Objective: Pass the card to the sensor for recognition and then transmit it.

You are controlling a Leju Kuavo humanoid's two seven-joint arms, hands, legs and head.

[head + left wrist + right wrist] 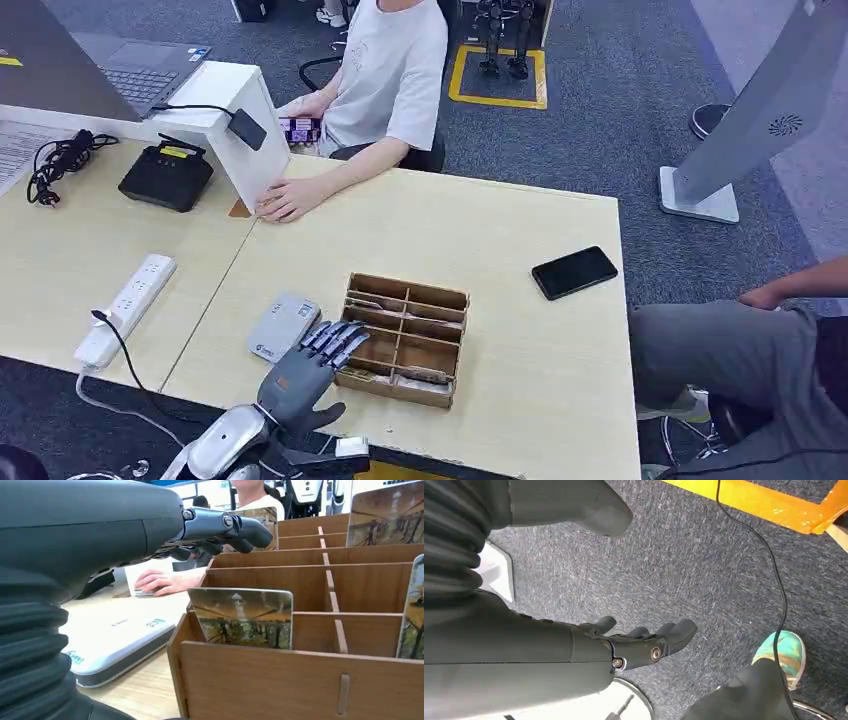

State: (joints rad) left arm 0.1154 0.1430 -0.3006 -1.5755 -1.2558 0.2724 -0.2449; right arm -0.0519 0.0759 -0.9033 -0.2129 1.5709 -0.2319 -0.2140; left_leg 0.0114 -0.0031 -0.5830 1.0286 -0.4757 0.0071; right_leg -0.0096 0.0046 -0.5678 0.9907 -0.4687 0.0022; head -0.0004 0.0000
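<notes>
A wooden divided box (398, 387) sits near the table's front edge, its front wall (280, 685) close in the left wrist view. A picture card (241, 617) stands upright in a near compartment; other cards (384, 513) lean in the compartments behind and beside it. The flat grey-white sensor (283, 327) lies just left of the box, also visible as a white slab (115, 640). My left hand (305, 368) hovers over the box's near left corner, fingers (220, 526) stretched out and holding nothing. My right hand (644, 644) hangs over the carpet, fingers loose, holding nothing.
A person in a white shirt sits across the table, one hand (290, 199) resting on it beside a white box (238, 125). A black phone (574, 272) lies to the right, a power strip (126, 309) to the left. Another person's leg (730, 350) is at the right.
</notes>
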